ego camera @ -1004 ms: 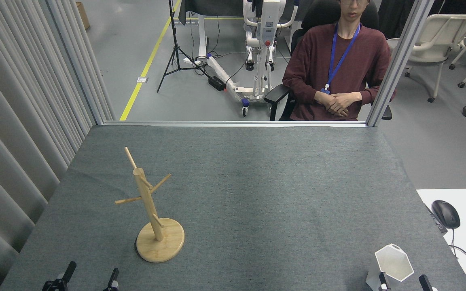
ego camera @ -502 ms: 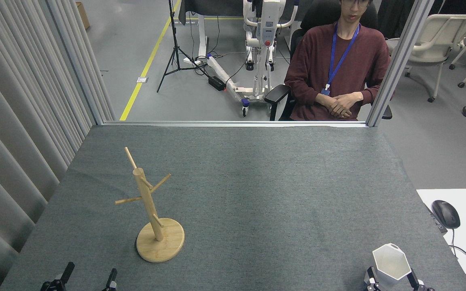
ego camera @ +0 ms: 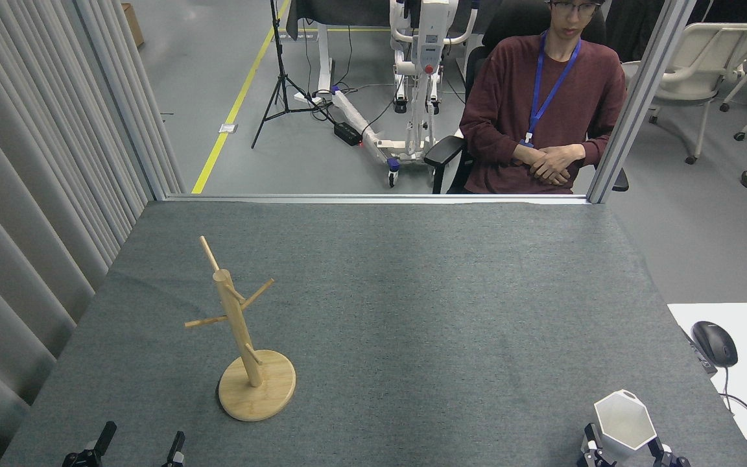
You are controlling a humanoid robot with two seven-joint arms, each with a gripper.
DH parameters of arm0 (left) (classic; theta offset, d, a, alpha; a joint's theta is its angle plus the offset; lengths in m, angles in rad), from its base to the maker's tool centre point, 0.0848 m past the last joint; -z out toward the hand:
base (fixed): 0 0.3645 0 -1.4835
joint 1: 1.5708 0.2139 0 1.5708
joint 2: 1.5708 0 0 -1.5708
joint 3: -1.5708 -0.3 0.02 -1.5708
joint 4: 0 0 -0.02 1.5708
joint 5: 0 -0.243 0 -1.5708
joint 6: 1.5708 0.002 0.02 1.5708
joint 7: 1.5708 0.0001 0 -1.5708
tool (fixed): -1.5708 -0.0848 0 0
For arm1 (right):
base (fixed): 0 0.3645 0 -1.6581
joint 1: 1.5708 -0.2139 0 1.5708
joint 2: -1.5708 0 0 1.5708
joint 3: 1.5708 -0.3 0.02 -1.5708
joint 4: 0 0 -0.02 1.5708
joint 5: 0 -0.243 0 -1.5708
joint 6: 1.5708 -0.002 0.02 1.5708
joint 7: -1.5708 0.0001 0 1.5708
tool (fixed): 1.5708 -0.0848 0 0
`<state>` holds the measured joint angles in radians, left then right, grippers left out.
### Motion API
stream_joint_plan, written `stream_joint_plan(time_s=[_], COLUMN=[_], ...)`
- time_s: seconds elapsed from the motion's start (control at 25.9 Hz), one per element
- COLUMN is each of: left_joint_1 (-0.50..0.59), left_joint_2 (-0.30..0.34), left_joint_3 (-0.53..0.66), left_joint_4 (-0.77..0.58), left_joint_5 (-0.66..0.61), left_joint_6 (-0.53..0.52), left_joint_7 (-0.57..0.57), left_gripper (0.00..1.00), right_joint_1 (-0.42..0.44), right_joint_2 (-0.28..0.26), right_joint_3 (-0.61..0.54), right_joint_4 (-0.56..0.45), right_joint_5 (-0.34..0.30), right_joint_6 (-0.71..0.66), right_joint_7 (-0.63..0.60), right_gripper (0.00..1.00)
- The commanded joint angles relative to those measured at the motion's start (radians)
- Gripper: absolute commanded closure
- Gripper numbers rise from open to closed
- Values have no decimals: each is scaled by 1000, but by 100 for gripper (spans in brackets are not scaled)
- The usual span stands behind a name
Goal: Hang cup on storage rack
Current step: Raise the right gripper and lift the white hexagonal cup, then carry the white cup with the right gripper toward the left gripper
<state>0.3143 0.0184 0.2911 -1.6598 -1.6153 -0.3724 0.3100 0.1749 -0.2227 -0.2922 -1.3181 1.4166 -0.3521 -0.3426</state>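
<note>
Since half a second ago the cup (ego camera: 625,421) has slid a touch left and stands a bit more upright, and the right gripper (ego camera: 626,449) now has 1 finger on each side of it, gripping the body. Cup sits at the near right corner of the grey table (ego camera: 412,311), close to the front edge; its hexagonal mouth shows nothing inside. Left gripper (ego camera: 135,446) pokes up at the bottom left, fingers spread apart, holding nothing. Storage rack (ego camera: 244,344) stands upright on the left half, all pegs bare, with a wide open stretch of mat between it and the cup.
</note>
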Motion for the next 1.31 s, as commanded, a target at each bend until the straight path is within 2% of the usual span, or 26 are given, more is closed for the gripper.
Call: stream_joint_plan(time_s=[0.0, 0.15, 0.31, 0.58, 0.77, 0.89, 1.0, 1.16, 1.27], left_joint_1=[0, 0, -1, -17, -43, -73, -110, -135, -130], left_joint_2=[0, 0, 0, 0, -2, -6, -11, -26, -34], left_joint_3=[3, 0, -20, -207, -362, -466, -549, -603, -621], left_joint_4=[-1, -6, -20, -14, -6, -5, -1, 22, 25], left_joint_5=[0, 0, 0, -17, -123, -189, -229, -279, -296], left_joint_6=[0, -5, -10, -79, -92, -92, -92, -88, -83], left_joint_7=[0, 0, 6, 54, 52, 47, 46, 46, 44], left_gripper=[0, 0, 0, 0, 0, 0, 0, 0, 0], right_joint_1=[0, 3, 8, 11, 14, 25, 21, 26, 34], right_joint_2=[-3, -6, -7, -29, -12, 48, 95, 140, 183], right_joint_3=[5, 4, -8, -67, -56, -30, 71, 182, 231], right_joint_4=[0, -4, -41, -102, -151, -243, -308, -345, -366], right_joint_5=[10, 8, -4, -16, -16, -5, 10, 97, 123], right_joint_6=[-4, -18, -27, -97, -97, -96, -88, -82, -82], right_joint_7=[-1, -3, -4, -4, -1, 14, 51, 51, 51], right_gripper=[38, 43, 43, 43, 43, 43, 43, 43, 43])
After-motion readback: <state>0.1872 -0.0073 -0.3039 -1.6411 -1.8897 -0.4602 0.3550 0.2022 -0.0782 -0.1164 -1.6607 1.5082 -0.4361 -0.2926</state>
